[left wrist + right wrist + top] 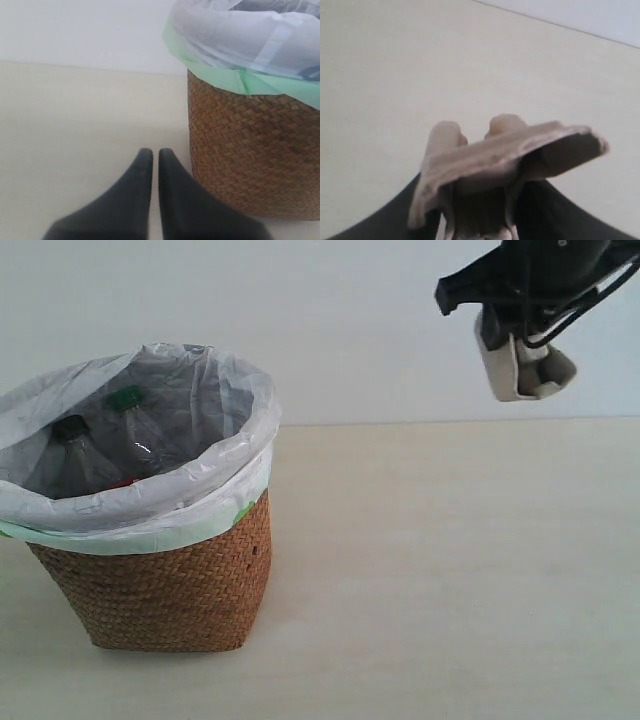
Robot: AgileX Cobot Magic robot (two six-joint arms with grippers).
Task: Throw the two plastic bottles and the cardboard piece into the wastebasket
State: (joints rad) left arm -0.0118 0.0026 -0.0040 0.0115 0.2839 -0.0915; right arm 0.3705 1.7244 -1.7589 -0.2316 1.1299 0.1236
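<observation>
Cardboard piece [530, 375] clamped in right hand [515, 340], aloft; left hand [151, 156] closed, empty.

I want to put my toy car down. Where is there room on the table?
The table is bare from the wastebasket across to the view's right side, below the raised right gripper holding the cardboard piece. Inside the wastebasket is crowded: two plastic bottles stand there.
</observation>
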